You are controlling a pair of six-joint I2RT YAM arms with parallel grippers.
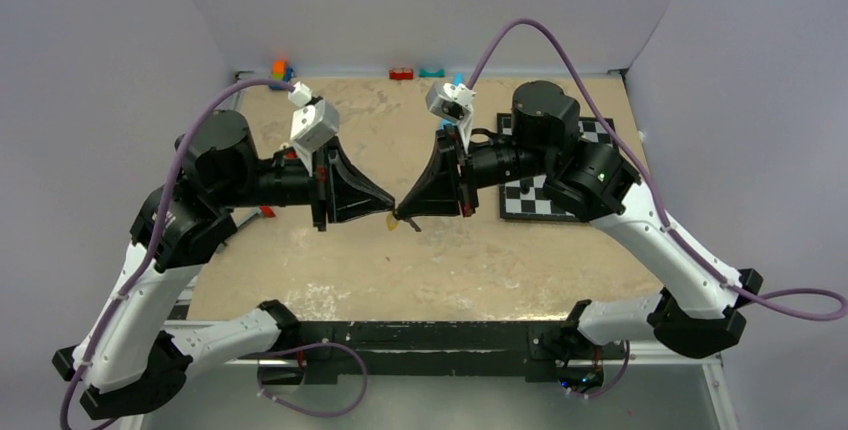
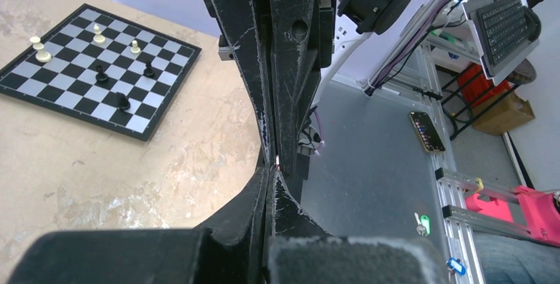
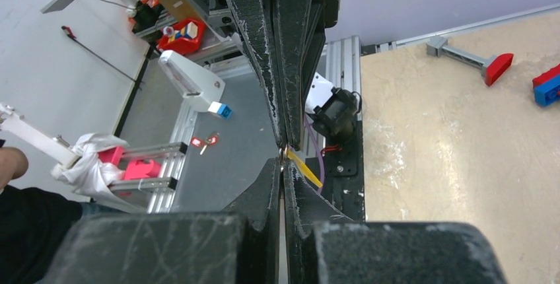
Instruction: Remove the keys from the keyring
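Where shut left pincer [image 1: 391,203] meets shut right pincer [image 1: 401,212], yellow key [image 3: 305,169] hanging below

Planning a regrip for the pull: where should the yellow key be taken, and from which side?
Probably by its yellow head, the broadest free part: it slants out from where the shut left gripper and right gripper meet tip to tip. Come from underneath, closing across its flat faces.
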